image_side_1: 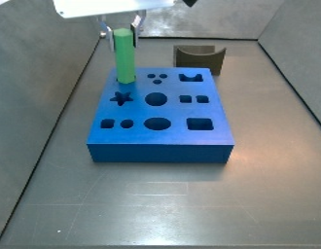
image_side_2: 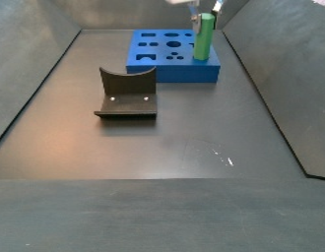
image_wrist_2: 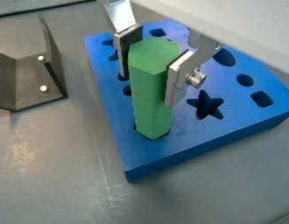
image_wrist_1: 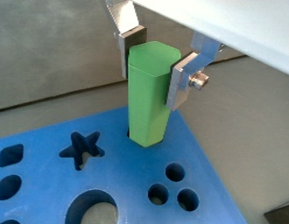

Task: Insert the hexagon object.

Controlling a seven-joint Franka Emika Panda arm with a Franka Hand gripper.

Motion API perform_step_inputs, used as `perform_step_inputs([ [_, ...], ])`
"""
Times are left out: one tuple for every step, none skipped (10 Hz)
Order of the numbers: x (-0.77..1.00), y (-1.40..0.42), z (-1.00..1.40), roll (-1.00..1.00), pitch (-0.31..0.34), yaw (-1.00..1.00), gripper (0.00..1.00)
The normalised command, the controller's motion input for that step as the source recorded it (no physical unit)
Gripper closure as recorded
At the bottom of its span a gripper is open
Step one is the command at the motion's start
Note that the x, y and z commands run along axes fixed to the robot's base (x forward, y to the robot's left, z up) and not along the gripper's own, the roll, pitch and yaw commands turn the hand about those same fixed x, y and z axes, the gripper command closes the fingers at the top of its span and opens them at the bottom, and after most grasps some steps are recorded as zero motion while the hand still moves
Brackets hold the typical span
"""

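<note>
The hexagon object (image_wrist_1: pixel 151 96) is a tall bright green faceted peg. It stands upright with its lower end in a hole at a corner of the blue block (image_wrist_1: pixel 42 144). Most of its length rises above the block. My gripper (image_wrist_1: pixel 153 90) is over it, its silver fingers (image_wrist_1: pixel 182 79) pressed on opposite sides of the peg's upper part. Peg (image_wrist_2: pixel 151 101), gripper (image_wrist_2: pixel 150 88) and block (image_wrist_2: pixel 229 114) also show in a wrist view. In both side views the peg (image_side_1: pixel 124 56) (image_side_2: pixel 204 37) stands at the block's (image_side_1: pixel 163 136) (image_side_2: pixel 159 59) corner under the gripper (image_side_1: pixel 122 34) (image_side_2: pixel 205 12).
The block has several other shaped holes, among them a star (image_wrist_1: pixel 81 147) and round ones (image_wrist_1: pixel 174 171). The dark fixture (image_wrist_2: pixel 24 74) (image_side_1: pixel 198 58) (image_side_2: pixel 126 98) stands on the grey floor apart from the block. Grey walls enclose the floor (image_side_2: pixel 165 177).
</note>
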Motion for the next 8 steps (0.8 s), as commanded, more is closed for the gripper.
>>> perform_step_inputs([
  [0.0, 0.0, -0.65, 0.07, -0.053, -0.1, 1.0],
  [-0.05, 0.0, -0.74, 0.0, -0.214, -0.05, 1.0],
  [-0.08, -0.03, -0.69, 0.0, -0.283, 0.0, 1.0],
  [-0.12, -0.08, -0.61, 0.05, -0.324, 0.01, 1.0],
  [-0.11, -0.08, -0.56, 0.05, -0.347, 0.11, 1.0],
  [-0.05, -0.18, -0.43, 0.0, -0.244, 0.05, 1.0],
  [0.03, -0.01, -0.03, 0.0, 0.0, 0.0, 1.0],
  [0.0, 0.03, 0.0, -0.05, 0.0, 0.0, 1.0],
])
